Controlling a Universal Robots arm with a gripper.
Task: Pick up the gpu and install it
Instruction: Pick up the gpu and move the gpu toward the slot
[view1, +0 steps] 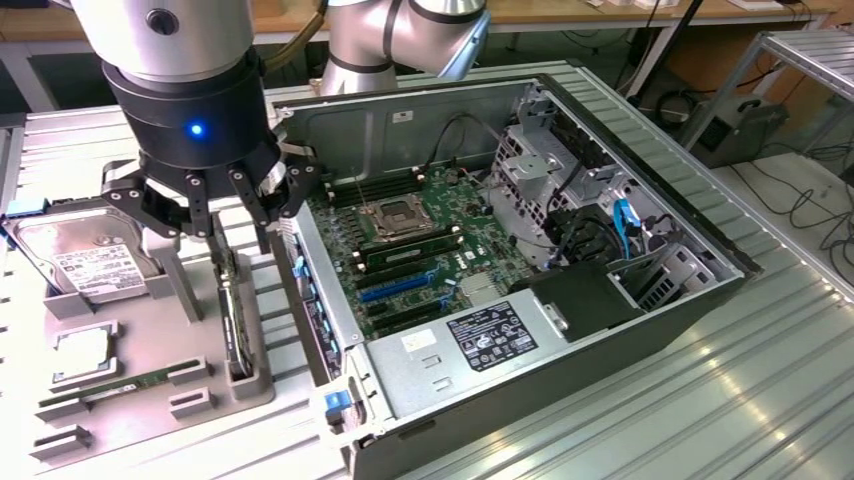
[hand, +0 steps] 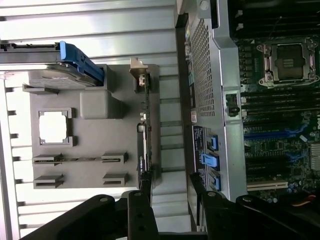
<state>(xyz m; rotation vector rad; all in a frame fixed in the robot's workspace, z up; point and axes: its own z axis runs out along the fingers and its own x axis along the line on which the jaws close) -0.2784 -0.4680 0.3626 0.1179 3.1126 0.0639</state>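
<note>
My gripper (view1: 230, 225), fingers (view1: 198, 210) spread and empty, hovers over the gpu (view1: 235, 320) at left, which stands in its holder (view1: 147, 335), not yet lifted or installed.

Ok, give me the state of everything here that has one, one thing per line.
Black robot hand: open, empty, above the grey holder tray.
Thin dark green gpu card: standing on edge in a tray slot, not gripped.
Silver boxy hard drive: propped in the tray.
Narrow green RAM stick: lying in the tray's clips.
Black computer case: lying on its side, open, interior exposed.
</note>
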